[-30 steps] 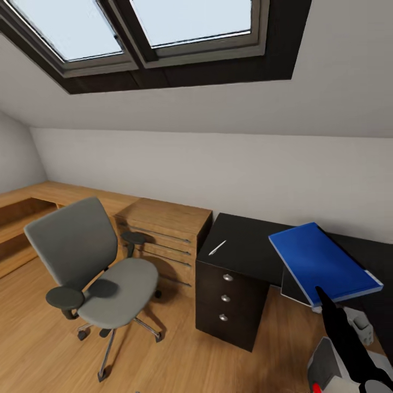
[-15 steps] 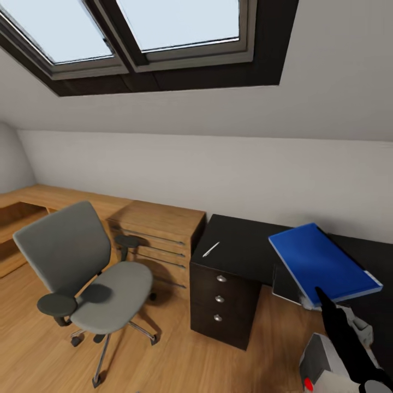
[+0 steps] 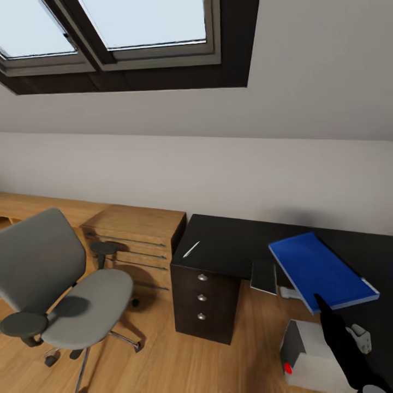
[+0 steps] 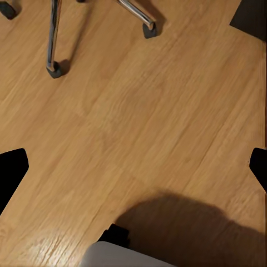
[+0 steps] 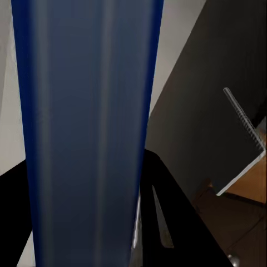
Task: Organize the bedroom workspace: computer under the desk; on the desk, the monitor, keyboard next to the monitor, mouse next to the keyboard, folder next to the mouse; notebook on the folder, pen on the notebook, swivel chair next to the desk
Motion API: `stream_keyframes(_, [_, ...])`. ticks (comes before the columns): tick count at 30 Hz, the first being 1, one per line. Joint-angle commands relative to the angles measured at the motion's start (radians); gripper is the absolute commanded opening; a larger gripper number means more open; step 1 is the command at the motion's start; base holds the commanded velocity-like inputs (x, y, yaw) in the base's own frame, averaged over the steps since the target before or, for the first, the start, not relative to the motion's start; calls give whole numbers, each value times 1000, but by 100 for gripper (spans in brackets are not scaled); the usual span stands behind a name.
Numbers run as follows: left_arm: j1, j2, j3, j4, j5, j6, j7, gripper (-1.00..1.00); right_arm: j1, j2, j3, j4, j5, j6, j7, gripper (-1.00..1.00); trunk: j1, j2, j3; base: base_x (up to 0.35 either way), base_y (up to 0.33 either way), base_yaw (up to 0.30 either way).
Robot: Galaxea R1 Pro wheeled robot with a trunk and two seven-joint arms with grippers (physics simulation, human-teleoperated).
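the right arm rises from the lower right corner of the head view as a dark, tapering limb, angled up and slightly left, and its right gripper (image 3: pixel 323 303) is closed on the near edge of the blue folder (image 3: pixel 321 269). the folder is held flat but tilted, its far end higher and toward the left, hanging above the right part of the black desk (image 3: pixel 240 243); from the right wrist view the folder (image 5: pixel 89 128) runs as a long blue band straight out along the fingers, with the dark desk top beyond it. the pen (image 3: pixel 191 249) lies on the desk's left end, above the drawer unit (image 3: pixel 204 297) with its three round knobs, well apart from the folder. on the desk top, between the drawer unit and the folder, the dark notebook juts over the front edge, and a pale grey box with a red spot (image 3: pixel 308 355) stands on the wooden floor (image 3: pixel 164 355) near the arm. the grey swivel chair (image 3: pixel 60 289) stands to the left of the desk, its seat bare, in front of a wooden cabinet (image 3: pixel 136 240). the left wrist view looks down on the floor boards, with the chair's metal legs and casters (image 4: pixel 53 39) at one edge; the left gripper's dark fingertips (image 4: pixel 11 172) sit at opposite sides of that picture, spread wide with nothing between them.
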Motion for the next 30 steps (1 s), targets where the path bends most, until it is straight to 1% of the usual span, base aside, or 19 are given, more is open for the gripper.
stream_keyframes(1, [-1,2,-7,-2,10,-4,7,100,-1,1,-3,7,-10,10,1,-100,0,-1,-1,0,0,-263])
stream_keyframes(11, [-1,0,-8,8,10,-4,7,100,-2,-2,-2,23,-10,9,1,-100,0,-1,-1,0,0,-263])
stream_keyframes(15, [-1,-11,-8,18,9,-4,7,100,-2,-2,-2,24,-10,8,1,-100,0,-1,-1,0,0,-263])
stream_keyframes(18, [-1,-14,-7,30,7,-5,7,100,-2,-2,-2,24,-10,8,1,-100,0,-1,-1,0,0,-263])
stream_keyframes(30, [-1,-15,-7,34,7,-5,7,100,-2,0,-2,24,-10,7,2,-100,0,-1,-1,0,0,-263])
